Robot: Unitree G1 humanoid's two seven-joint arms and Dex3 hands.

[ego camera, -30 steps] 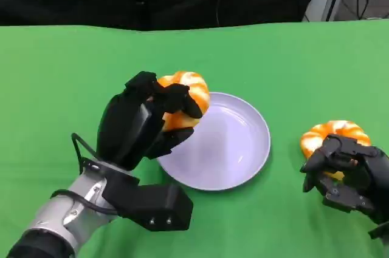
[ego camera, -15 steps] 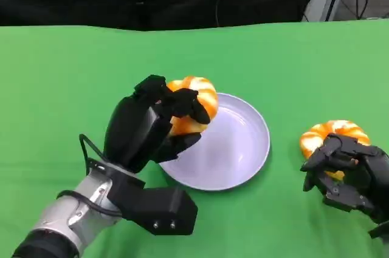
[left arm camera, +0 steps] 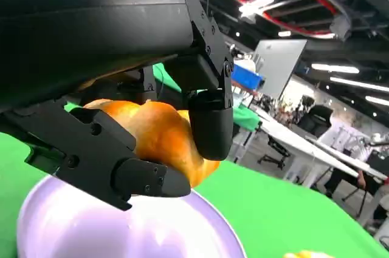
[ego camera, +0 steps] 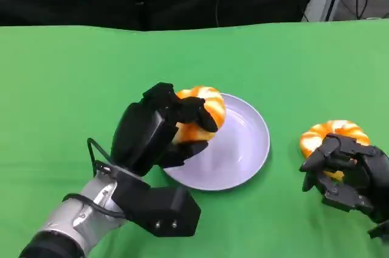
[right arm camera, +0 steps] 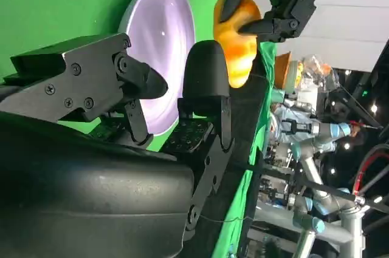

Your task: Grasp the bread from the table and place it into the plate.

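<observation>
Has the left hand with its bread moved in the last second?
Yes. The left hand has carried the bread rightward, further over the plate rim.

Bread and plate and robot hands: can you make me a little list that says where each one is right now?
left hand: holds one bread above the plate's near-left rim
plate: lilac, on the green table, nothing lying in it
second bread: on the table, right of the plate
right hand: empty, in the air in front of the second bread
</observation>
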